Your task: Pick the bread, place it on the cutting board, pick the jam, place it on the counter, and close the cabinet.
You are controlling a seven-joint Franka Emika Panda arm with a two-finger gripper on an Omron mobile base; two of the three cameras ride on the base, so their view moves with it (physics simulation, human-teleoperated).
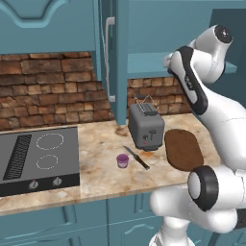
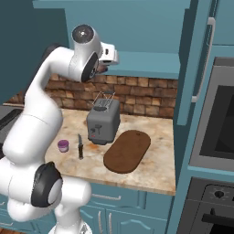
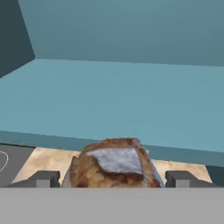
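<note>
Claw grips bread beyond cabinet shelf edge.

both base views look forward and down from behind the arm (left and right), sharing the counter. the hand view sits close, facing into the cabinet.

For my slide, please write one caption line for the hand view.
Gripper holding the bread between its fingertips, facing the open cabinet's teal shelf.

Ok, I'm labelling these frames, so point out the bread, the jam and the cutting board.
bread [image 3: 114,162], hand view, its brown crust between the finger tips.
jam [image 1: 123,160], left base view, the jar's lid.
cutting board [image 2: 127,151], right base view, the middle of its top face.
</note>
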